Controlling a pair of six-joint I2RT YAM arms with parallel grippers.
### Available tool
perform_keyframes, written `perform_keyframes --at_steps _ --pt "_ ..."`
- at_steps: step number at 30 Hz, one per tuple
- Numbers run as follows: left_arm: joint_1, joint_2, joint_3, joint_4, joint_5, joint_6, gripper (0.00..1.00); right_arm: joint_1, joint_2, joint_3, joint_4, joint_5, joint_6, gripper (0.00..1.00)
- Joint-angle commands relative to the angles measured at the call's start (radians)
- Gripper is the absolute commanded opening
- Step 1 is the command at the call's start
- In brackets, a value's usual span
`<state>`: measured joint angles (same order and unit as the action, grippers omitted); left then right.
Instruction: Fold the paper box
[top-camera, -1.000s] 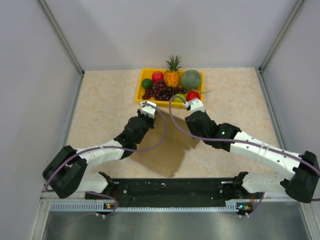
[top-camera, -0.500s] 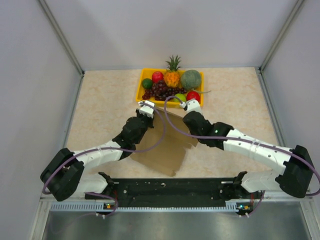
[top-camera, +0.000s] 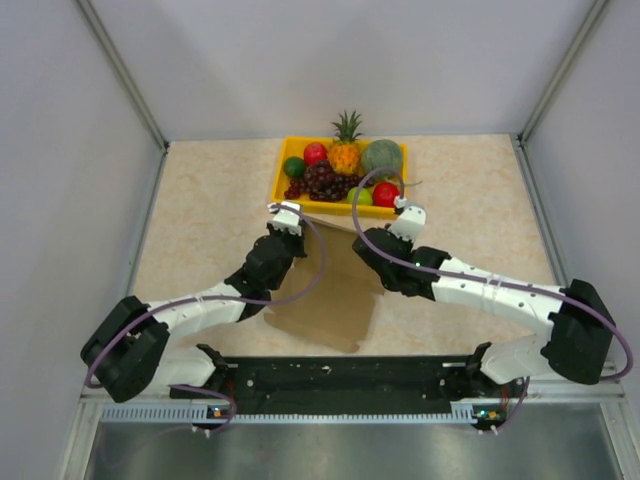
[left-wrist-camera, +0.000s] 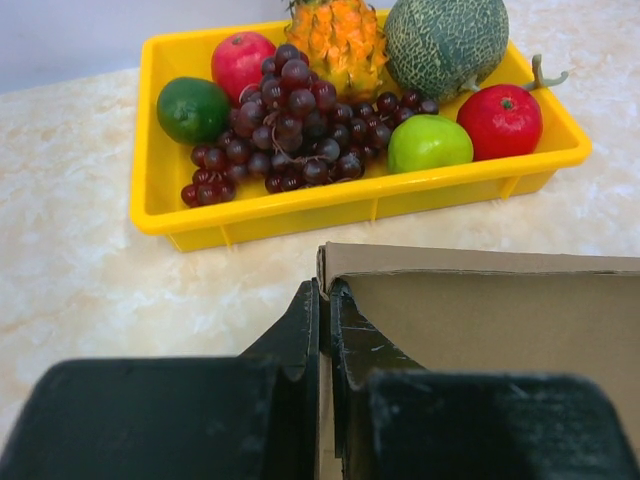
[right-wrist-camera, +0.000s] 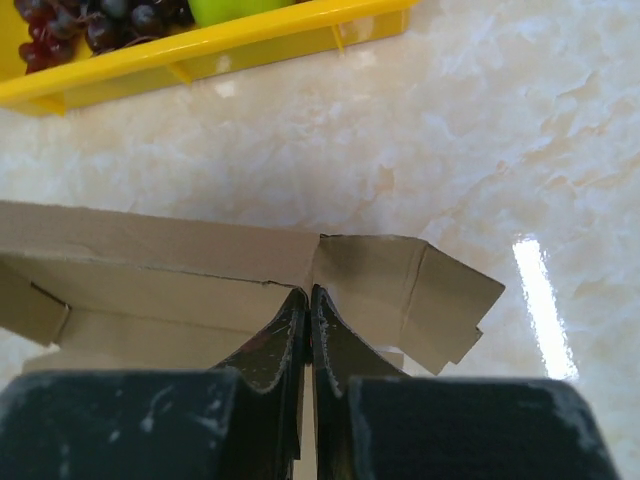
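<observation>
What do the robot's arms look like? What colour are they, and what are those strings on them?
The left arm and right arm match: smooth white tubes joined by chunky black joints. A thin purple cable loops along each. The left gripper and right gripper each have two flat black fingers that narrow to a tip.
</observation>
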<state>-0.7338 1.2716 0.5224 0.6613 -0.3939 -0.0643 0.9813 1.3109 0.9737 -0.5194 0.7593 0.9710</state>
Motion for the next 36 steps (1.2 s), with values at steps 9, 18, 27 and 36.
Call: perform_keyframes --at_steps 9,18,27,36 --pt "-0.013 -0.043 -0.024 0.040 -0.006 -0.153 0.00 0.049 0.067 -0.026 0.027 0.247 0.350 0.07" --pt "-0.013 -0.051 -0.024 0.032 -0.068 -0.152 0.00 0.050 -0.174 -0.159 0.045 -0.030 -0.010 0.57" --pt "-0.013 -0.090 0.027 -0.143 -0.164 -0.267 0.00 0.049 -0.677 -0.521 0.072 -0.337 0.148 0.61" --pt "-0.013 -0.126 0.033 -0.187 -0.183 -0.330 0.00 0.034 -0.754 -0.707 0.308 -0.261 0.380 0.43"
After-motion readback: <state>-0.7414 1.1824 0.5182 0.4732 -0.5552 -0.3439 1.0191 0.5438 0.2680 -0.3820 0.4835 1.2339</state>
